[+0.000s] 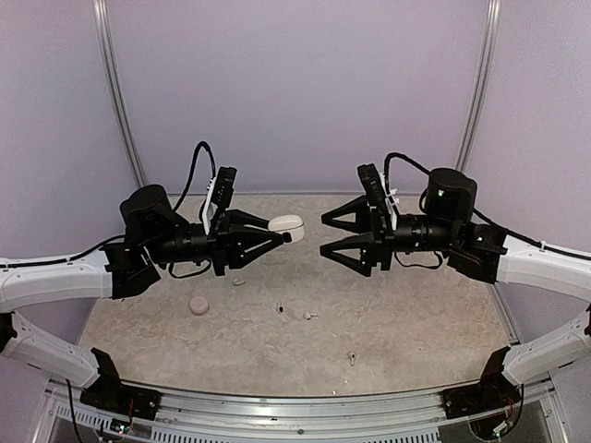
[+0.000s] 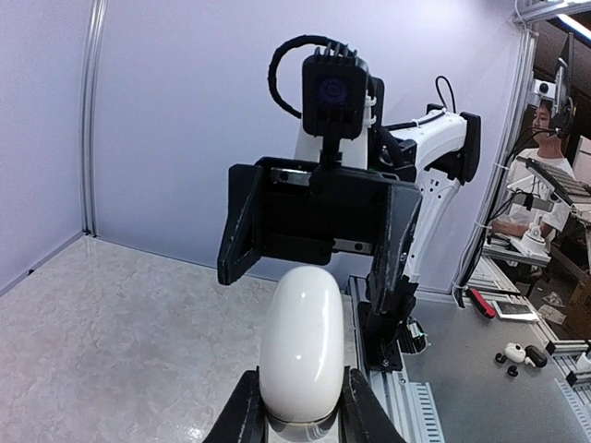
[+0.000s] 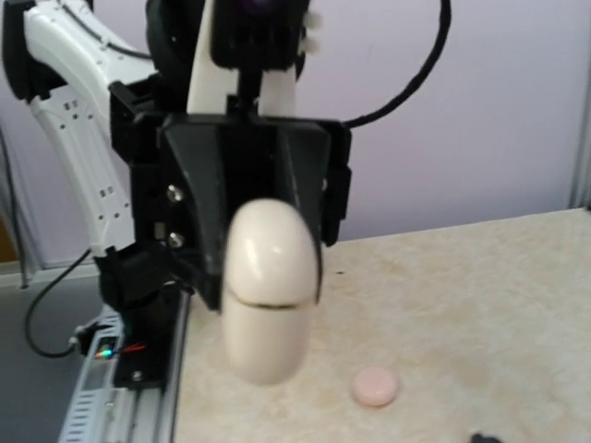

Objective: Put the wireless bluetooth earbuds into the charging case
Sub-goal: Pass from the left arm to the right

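Note:
A white pebble-shaped charging case [image 1: 287, 223] is held in the air above the table, with my left gripper [image 1: 277, 236] shut on its base. In the left wrist view the case [image 2: 303, 341] stands between both fingers [image 2: 242, 413]. In the right wrist view the case [image 3: 268, 295] shows a thin seam around its middle. My right gripper [image 1: 325, 235] faces it from the right with its jaws wide apart and nothing between them, a short gap from the case. Tiny pale earbuds lie on the table below: one [image 1: 238, 281], another [image 1: 280, 307] and a third [image 1: 309, 316].
A round pinkish case [image 1: 199, 305] lies on the table at the left, also seen as a disc [image 3: 375, 387] in the right wrist view. A further small earbud [image 1: 351, 355] lies near the front rail [image 1: 295, 406]. Walls enclose the back and sides.

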Robot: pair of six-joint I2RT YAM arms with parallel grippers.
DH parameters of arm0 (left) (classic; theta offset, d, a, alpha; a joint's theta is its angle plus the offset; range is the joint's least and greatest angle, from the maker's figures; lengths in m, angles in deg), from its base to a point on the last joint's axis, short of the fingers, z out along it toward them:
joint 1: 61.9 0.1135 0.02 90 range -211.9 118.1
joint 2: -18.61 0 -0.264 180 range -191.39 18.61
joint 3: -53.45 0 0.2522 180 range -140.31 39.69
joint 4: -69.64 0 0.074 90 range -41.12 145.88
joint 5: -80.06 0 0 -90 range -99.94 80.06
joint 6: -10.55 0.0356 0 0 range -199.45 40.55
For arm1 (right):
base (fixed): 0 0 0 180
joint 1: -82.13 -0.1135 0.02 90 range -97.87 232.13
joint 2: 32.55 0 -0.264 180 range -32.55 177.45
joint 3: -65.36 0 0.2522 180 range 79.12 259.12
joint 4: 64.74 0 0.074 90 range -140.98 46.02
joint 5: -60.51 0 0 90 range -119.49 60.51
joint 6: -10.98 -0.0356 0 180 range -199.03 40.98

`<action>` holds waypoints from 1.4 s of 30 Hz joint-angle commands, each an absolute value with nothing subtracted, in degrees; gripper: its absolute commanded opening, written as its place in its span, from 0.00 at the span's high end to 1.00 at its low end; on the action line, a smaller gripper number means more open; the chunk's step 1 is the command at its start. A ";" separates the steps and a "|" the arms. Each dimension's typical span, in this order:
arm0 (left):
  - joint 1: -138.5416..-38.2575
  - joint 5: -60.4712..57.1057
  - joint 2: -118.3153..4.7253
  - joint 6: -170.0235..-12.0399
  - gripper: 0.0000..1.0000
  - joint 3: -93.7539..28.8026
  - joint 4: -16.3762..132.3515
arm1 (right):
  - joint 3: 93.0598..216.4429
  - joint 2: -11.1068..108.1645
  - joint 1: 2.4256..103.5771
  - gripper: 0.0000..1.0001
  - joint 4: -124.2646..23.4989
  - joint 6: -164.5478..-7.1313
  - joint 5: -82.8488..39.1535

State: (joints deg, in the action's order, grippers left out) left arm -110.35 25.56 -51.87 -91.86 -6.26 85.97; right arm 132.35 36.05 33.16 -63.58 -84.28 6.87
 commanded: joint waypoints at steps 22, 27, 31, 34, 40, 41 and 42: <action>-114.76 21.25 -55.02 -88.62 0.86 -7.54 89.46 | 133.93 42.82 33.46 0.45 -73.61 -91.81 18.24; -114.81 20.75 -54.91 -88.40 0.87 -7.63 89.48 | 134.26 43.77 33.27 0.52 -73.83 -92.34 18.28; -114.81 20.30 -54.70 -88.14 0.87 -7.54 89.54 | 134.45 44.40 33.06 0.54 -73.96 -92.43 18.45; -114.87 20.10 -54.69 -88.03 0.87 -7.62 89.38 | 134.59 44.62 33.00 0.54 -74.18 -92.47 18.50; -114.99 19.99 -54.93 -88.00 0.87 -7.57 89.76 | 134.96 44.85 33.08 0.55 -74.19 -92.36 18.51; -115.01 19.95 -55.01 -88.06 0.87 -7.55 89.88 | 134.99 44.92 33.02 0.56 -74.18 -92.34 18.50; -115.07 19.81 -55.11 -88.04 0.87 -7.57 90.02 | 134.99 45.04 33.00 0.56 -74.25 -92.40 18.54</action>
